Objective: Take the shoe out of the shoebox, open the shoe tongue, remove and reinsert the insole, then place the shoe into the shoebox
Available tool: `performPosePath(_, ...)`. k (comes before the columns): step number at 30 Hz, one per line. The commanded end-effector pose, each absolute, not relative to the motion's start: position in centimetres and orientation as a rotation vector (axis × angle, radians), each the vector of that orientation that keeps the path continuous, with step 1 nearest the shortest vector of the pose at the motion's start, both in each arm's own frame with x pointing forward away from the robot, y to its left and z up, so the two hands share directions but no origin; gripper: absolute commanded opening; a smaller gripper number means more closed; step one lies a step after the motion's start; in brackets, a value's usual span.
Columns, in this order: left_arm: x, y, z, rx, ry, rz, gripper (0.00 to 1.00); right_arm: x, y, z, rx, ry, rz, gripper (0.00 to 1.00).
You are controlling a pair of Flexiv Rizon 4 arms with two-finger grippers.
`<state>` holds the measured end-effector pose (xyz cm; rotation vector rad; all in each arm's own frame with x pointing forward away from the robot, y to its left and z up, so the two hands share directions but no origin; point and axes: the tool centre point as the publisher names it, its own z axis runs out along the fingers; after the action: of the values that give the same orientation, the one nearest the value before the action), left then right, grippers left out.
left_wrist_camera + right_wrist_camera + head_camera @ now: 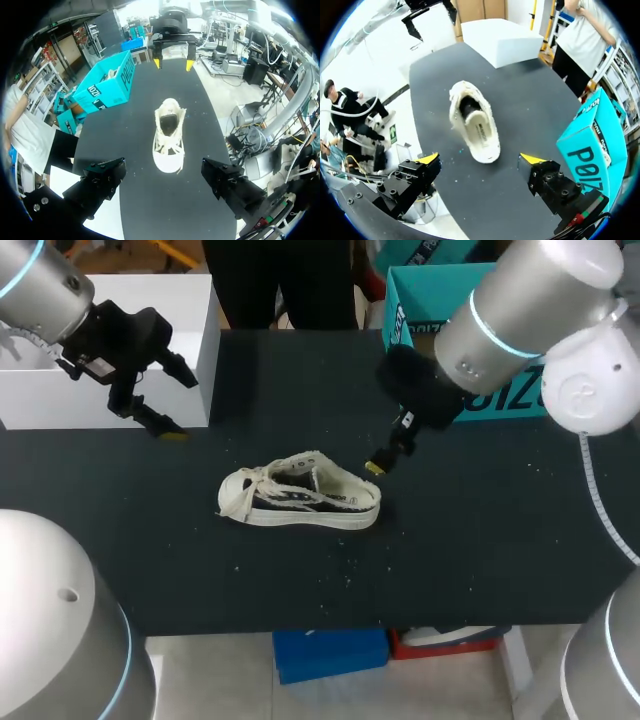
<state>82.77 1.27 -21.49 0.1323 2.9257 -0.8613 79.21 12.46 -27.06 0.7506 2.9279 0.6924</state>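
Observation:
A cream low-top shoe (300, 496) stands upright on its sole in the middle of the black table, toe and laces toward my left arm. In the right wrist view the shoe (472, 125) lies just ahead of my open right gripper (480, 160), its heel nearest the yellow tips and its insole (481, 133) visible inside. That right gripper (385, 455) hovers well above the table, beyond the heel. My left gripper (165, 400) hangs open at the far left, well away from the shoe (169, 135), nothing between its fingers (102, 180). The teal shoebox (430, 310) stands at the back right.
A white box (150, 330) stands at the back left, right behind my left gripper. The teal shoebox (592, 145) sits beside my right gripper, also seen as the teal shoebox (107, 85) in the left wrist view. Bare black tabletop (450, 540) surrounds the shoe.

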Motion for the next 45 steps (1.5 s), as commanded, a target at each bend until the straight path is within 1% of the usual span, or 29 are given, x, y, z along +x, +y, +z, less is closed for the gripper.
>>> performPosePath(1, 82.8, 1.3, -21.6, 0.136, 2.924, -0.861, 1.00, 78.8, 11.5, -27.9, 0.654, 2.737, 1.026, 1.00)
performPosePath(8, 82.8, 1.3, -21.6, 0.136, 2.924, -0.861, 1.00, 79.2, 10.7, -30.3, 0.502, 2.680, 1.173, 1.00)
performPosePath(13, 82.8, 1.3, -21.6, 0.136, 2.924, -0.861, 1.00, 79.7, 11.5, -32.0, 0.360, 2.713, 1.319, 1.00)
performPosePath(25, 82.8, 1.3, -21.6, 0.136, 2.924, -0.861, 1.00, 79.8, 11.5, -32.2, 0.386, 2.732, 1.284, 1.00)
performPosePath(36, 82.8, 1.3, -21.6, 0.136, 2.924, -0.861, 1.00, 80.4, 11.4, -34.3, 0.238, 2.671, 1.261, 1.00)
performPosePath(45, 82.8, 1.3, -21.6, 0.136, 2.924, -0.861, 1.00, 81.8, 12.2, -37.0, 0.109, 2.689, 1.322, 1.00)
